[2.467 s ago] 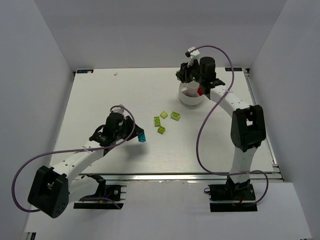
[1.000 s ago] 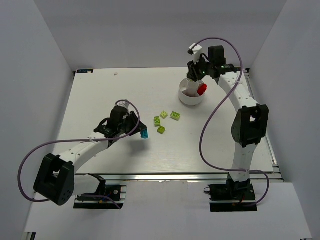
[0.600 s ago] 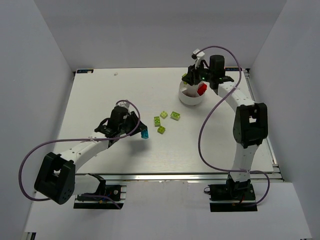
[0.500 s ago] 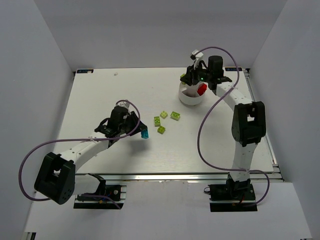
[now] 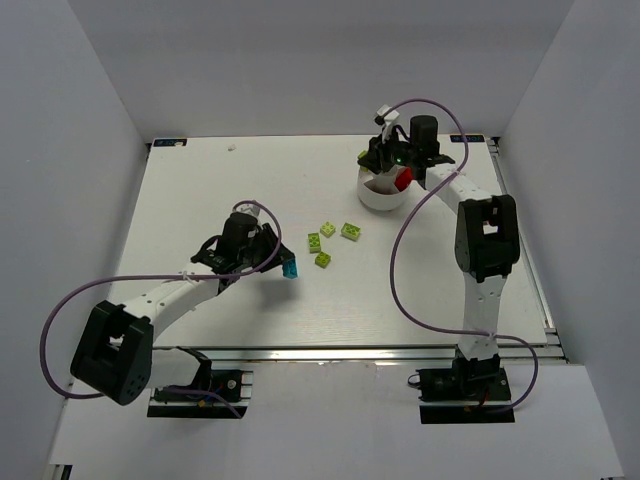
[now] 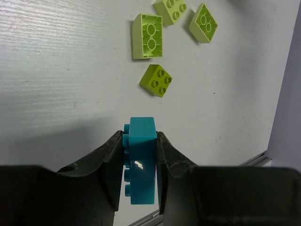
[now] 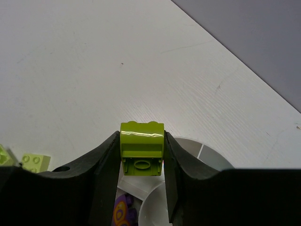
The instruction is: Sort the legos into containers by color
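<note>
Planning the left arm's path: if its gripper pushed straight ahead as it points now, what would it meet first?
Probably the nearest lime green brick, lying just ahead of the held cyan brick; if the left gripper tilts down, the table comes first.

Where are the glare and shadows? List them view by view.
Left wrist: a small white glint on the held cyan brick, and soft grey shadow on the table near the bottom edge. Right wrist: a glare band across the top of the held lime brick. Top external: even light, only faint shadow beside the left arm.
</note>
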`<state>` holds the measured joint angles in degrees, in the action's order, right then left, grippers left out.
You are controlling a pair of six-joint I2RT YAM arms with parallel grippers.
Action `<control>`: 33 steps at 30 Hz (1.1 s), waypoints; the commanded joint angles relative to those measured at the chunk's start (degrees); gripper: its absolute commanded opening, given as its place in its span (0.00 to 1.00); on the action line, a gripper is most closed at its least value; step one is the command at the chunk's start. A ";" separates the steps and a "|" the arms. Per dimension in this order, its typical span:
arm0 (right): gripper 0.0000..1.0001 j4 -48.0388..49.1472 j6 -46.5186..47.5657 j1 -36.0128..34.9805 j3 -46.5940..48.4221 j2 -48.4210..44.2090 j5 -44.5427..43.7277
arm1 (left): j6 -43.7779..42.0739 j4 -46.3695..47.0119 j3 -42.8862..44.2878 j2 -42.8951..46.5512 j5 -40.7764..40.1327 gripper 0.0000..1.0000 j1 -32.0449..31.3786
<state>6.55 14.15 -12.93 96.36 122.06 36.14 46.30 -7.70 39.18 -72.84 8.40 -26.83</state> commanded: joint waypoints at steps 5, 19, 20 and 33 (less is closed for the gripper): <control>0.15 1.36 4.13 0.01 2.96 1.07 -1.68 | -0.69 0.32 2.13 -0.55 0.56 0.17 -0.15; 0.50 1.01 5.01 0.10 3.49 1.78 -3.71 | -0.86 -0.21 2.39 -0.29 0.47 0.18 -0.15; 0.52 0.93 5.01 0.01 3.49 1.78 -3.80 | -0.86 -0.21 2.39 -0.20 0.39 0.18 -0.15; 0.57 1.36 4.39 0.01 3.49 1.16 -3.80 | -0.86 -0.82 2.75 0.68 -0.05 0.18 -0.15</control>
<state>6.20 18.46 -12.93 97.10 123.48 32.71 46.06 -8.40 39.51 -73.82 8.38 -26.81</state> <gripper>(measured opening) 0.565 0.392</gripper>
